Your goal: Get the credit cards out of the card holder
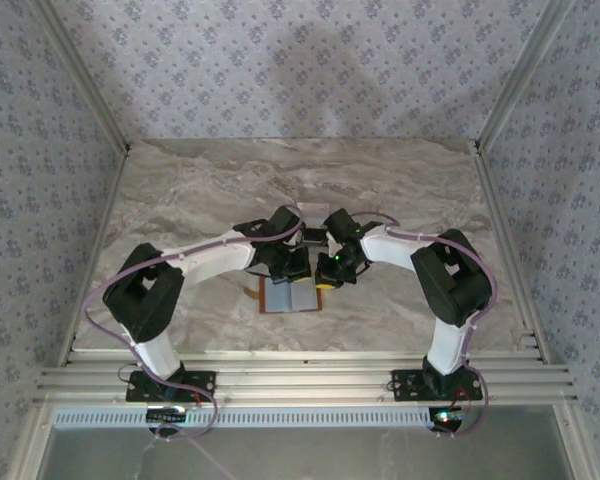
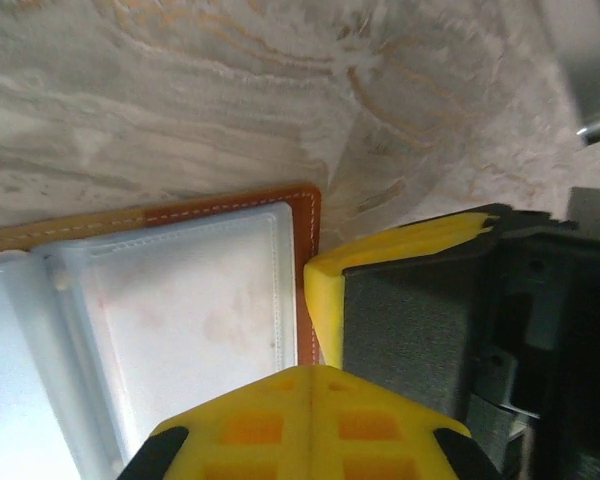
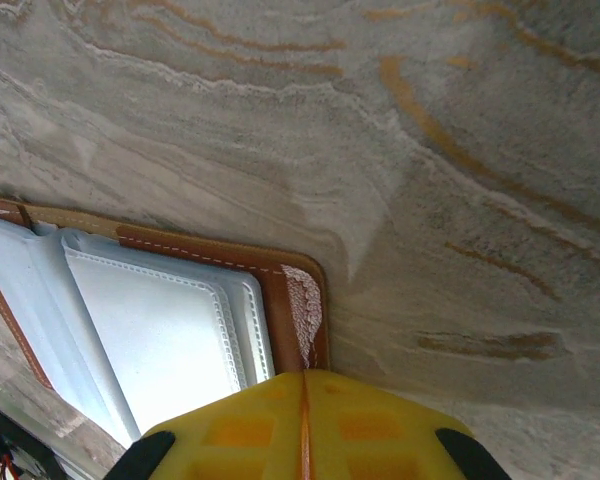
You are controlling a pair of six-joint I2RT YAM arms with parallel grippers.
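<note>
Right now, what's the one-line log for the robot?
card holder: open on table | left gripper: shut over pocket | right gripper: shut at corner

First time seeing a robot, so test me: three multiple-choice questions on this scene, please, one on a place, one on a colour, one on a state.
1. Where does the card holder lie? A) middle of the table B) far left corner C) on the wall
2. Its leather border is: A) green B) brown C) black
3. The card holder is: A) folded shut B) open flat C) standing on edge
Answers: 1 A, it sits mid-table in the top view; 2 B, a brown stitched edge shows in both wrist views; 3 B, its pale inner pockets face up.
</note>
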